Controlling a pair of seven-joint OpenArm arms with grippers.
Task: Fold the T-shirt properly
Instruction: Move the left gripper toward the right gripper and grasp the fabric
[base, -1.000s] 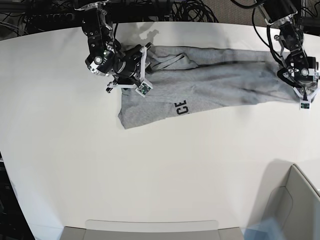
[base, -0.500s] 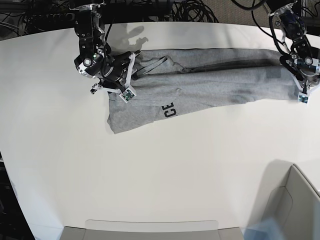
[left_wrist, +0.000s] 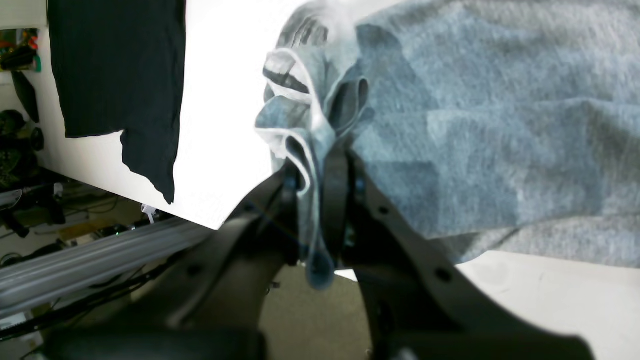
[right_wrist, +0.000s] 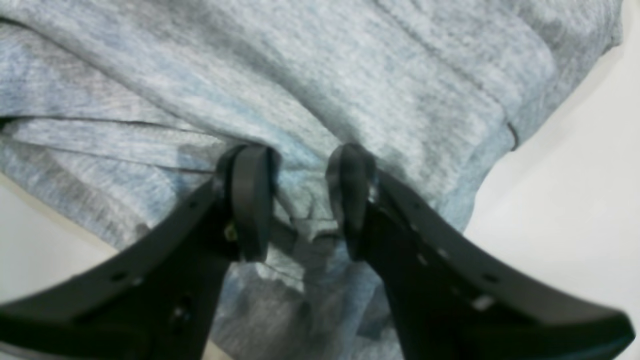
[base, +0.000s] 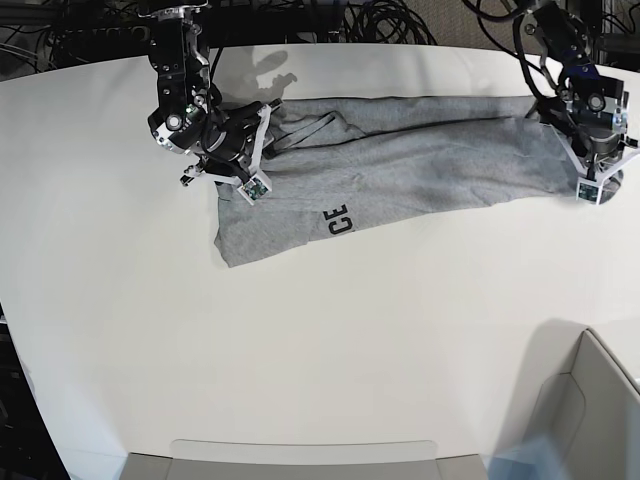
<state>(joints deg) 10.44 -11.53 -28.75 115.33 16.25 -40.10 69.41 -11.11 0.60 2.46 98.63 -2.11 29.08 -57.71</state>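
At the upper right of the base view the left gripper (base: 592, 168) is pinching a bunched corner of the T-shirt (base: 400, 165) between its nearly closed fingers (left_wrist: 334, 200). At the upper left the right gripper (base: 240, 150) is pressing into the other end, its jaws set well apart with a fold of grey cloth gathered between the pads (right_wrist: 250, 200). The shirt is lying stretched across the upper part of the white table (base: 300, 350), black letters showing near its lower-left edge.

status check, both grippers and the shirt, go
Left gripper shut on T-shirt edge. Right gripper part open, pressed into bunched fabric. Shirt stretched between them, unfolded. Nothing in the way.
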